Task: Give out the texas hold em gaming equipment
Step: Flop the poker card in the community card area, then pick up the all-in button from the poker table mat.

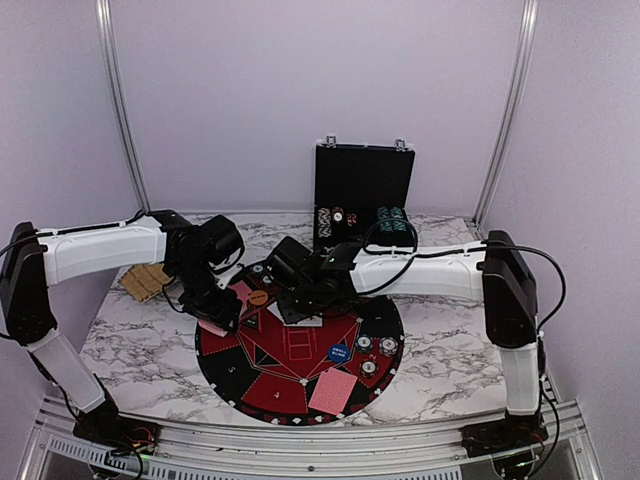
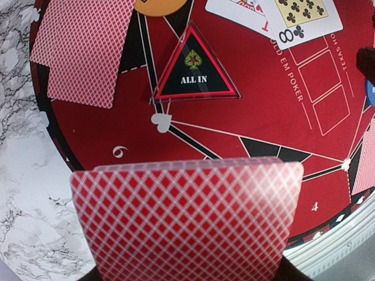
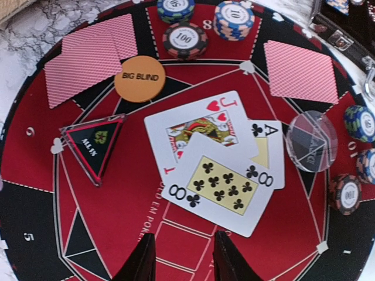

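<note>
My left gripper (image 1: 214, 312) hangs over the left rim of the round mat (image 1: 228, 372), shut on a deck of red-backed cards (image 2: 187, 216) that hides its fingers in the left wrist view. My right gripper (image 3: 183, 260) stands open and empty just above the mat's centre. In front of it lie three overlapping face-up cards, the eight of clubs (image 3: 220, 184) on top. Around them lie the orange Big Blind disc (image 3: 139, 78), a triangular All In marker (image 3: 94, 142), a clear disc (image 3: 312, 140), face-down card pairs (image 3: 88, 58) and striped chips (image 3: 185, 40).
The open black case (image 1: 363, 190) stands behind the mat with chips in its tray. A tan woven object (image 1: 146, 282) lies at the left on the marble table (image 1: 440, 370). A blue disc (image 1: 340, 352) and more chips (image 1: 377, 352) sit at the mat's right.
</note>
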You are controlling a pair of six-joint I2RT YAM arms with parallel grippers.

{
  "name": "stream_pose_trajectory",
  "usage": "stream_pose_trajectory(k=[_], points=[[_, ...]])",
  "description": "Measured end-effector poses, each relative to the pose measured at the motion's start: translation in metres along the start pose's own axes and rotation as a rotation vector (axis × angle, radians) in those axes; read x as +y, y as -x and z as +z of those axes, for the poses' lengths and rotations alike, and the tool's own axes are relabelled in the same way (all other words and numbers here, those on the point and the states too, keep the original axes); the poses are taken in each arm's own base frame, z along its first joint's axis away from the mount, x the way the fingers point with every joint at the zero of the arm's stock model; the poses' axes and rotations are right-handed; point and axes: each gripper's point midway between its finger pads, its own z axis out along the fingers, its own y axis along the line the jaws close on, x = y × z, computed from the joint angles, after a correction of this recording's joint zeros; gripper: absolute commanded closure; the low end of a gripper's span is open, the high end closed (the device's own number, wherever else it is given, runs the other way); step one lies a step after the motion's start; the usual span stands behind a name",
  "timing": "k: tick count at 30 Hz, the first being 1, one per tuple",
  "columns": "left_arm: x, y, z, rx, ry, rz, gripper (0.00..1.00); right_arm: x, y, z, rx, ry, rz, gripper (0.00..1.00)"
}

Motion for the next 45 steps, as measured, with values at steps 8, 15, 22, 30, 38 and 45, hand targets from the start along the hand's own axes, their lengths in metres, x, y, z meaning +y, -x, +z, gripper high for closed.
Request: stream_pose_trajectory(k=[8, 15, 22, 30, 38, 45], points=[[0.0, 0.0, 0.0, -0.001, -0.001, 0.0, 0.6, 0.02, 0.01, -0.002, -0.017, 0.142, 0.02, 0.55], [-0.004, 0.0, 0.0, 0.003, -0.022, 0.003, 0.6, -0.007, 0.01, -0.019, -0.023, 0.317, 0.127, 0.45], [-0.009, -0.002, 0.0, 0.007, -0.038, 0.017, 0.59, -0.039, 0.028, -0.033, -0.073, 0.487, 0.256, 0.33], [-0.019, -0.002, -0.002, 0.001, -0.051, 0.047, 0.59, -0.051, 0.015, -0.031, -0.037, 0.602, 0.313, 0.31], [-0.015, 0.003, -0.004, -0.011, -0.041, 0.022, 0.59, -0.044, 0.022, -0.021, -0.073, 0.549, 0.241, 0.29], [0.01, 0.008, -0.003, -0.013, -0.018, -0.072, 0.59, 0.0, 0.035, 0.004, -0.147, 0.423, 0.055, 0.23]])
